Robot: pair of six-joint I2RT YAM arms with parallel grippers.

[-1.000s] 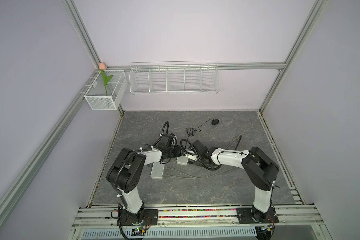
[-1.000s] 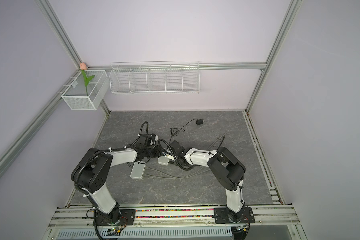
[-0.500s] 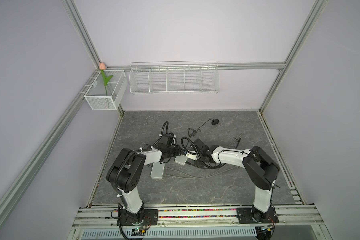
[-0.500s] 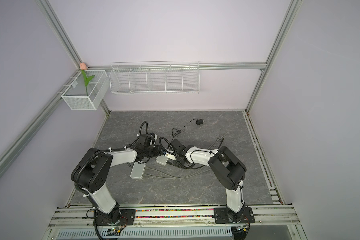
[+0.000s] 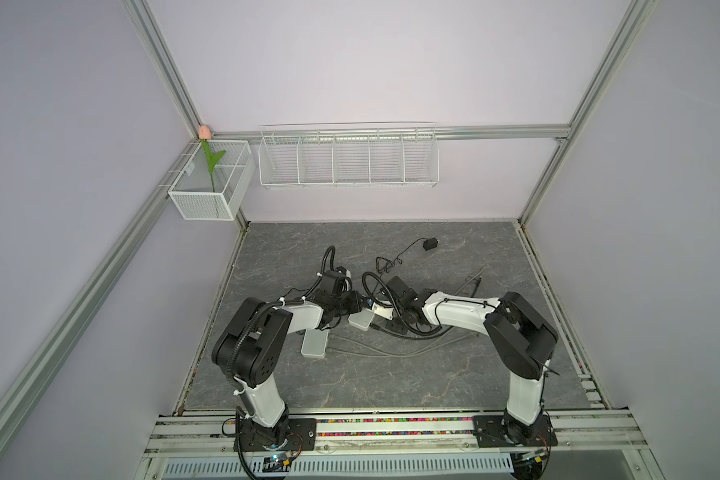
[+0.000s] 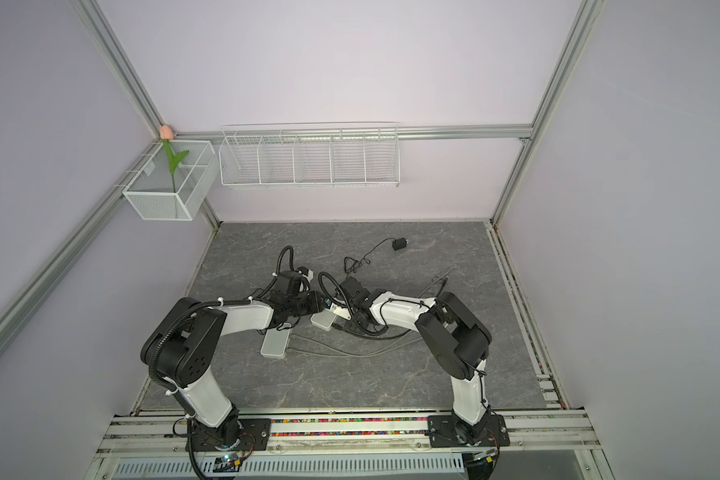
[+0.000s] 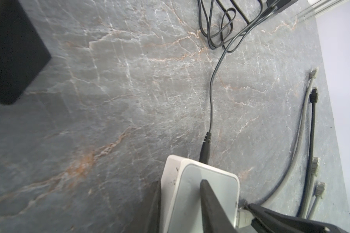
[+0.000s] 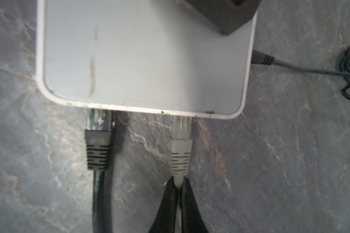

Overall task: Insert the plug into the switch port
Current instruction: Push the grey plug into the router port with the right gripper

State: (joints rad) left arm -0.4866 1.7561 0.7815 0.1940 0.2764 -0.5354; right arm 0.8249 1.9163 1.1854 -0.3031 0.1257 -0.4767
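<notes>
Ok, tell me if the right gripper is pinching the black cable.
No, the right gripper is shut on the grey cable just behind its plug.

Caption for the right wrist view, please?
Right gripper shut on the cable behind the grey plug, whose tip meets the white switch; black plug alongside.

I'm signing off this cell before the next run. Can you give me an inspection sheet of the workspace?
Surface: grey veined tabletop.
Job's things: white switch; grey plug tip at its port, seating unclear; black plug alongside at another port.
Clutter: second white box, black adapter.
End effectors: left end effector closed on the switch; right end effector pinching the grey plug at its cable end.
Cables: power lead in switch side; spare network cables loose.
Surroundings: wire rack, mesh basket with tulip.
</notes>
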